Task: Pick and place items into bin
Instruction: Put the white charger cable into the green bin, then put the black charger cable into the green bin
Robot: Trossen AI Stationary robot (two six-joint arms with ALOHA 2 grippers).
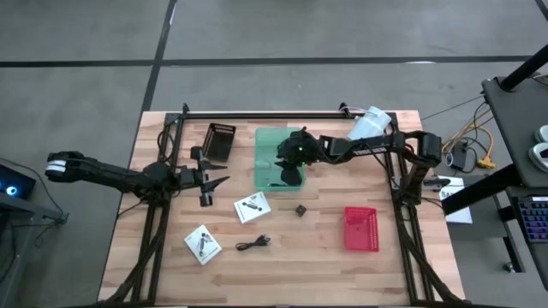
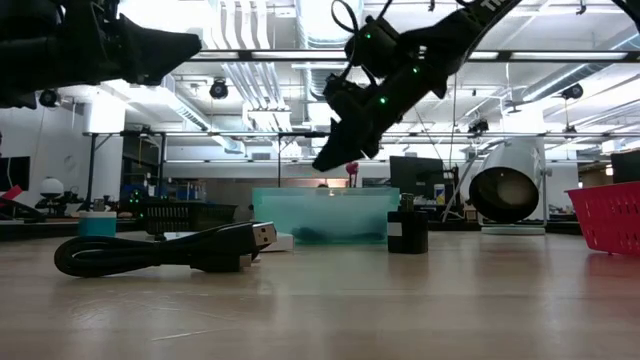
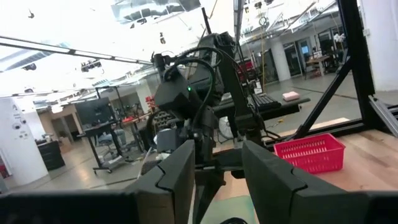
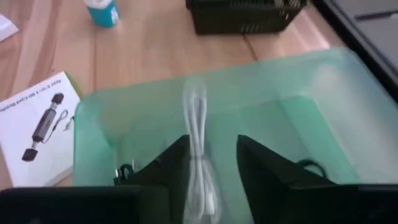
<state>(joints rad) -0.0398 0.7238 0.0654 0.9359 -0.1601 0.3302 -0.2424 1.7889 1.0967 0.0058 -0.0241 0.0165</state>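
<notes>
You have the wooden table (image 1: 342, 265) with the green translucent bin (image 1: 267, 150) near its middle, and the right gripper (image 4: 211, 163) is poised over the bin's interior. Its fingers stand apart, and a pale grey cable (image 4: 198, 134) hangs blurred between them above the bin floor; I cannot tell whether the pads touch it, so it looks released or just about to be. A thin black cable (image 4: 309, 167) already lies at the bin's bottom, so part of the job seems done.

Still out on the table, from largest down: 2 white square packets, one (image 1: 253, 206) just in front of the bin and the other (image 1: 202, 244) nearer the front-left; 1 black coiled USB cable (image 1: 253, 244) in front of the first one, toward the front edge; and 1 tiny dark cube (image 1: 300, 210) beside the first packet. By my count that leaves 4 items, with the grey cable going in.

Your left gripper (image 1: 208, 182) waits to the left of the bin, fingers spread and empty.

Around the work: a black basket (image 1: 218, 142) beside the bin's left wall, a red basket (image 1: 360, 228) to the front-right, and a white cylinder (image 1: 370, 122) at the back-right corner. None blocks the loose items; mind the first packet, which sits close to the bin wall.
</notes>
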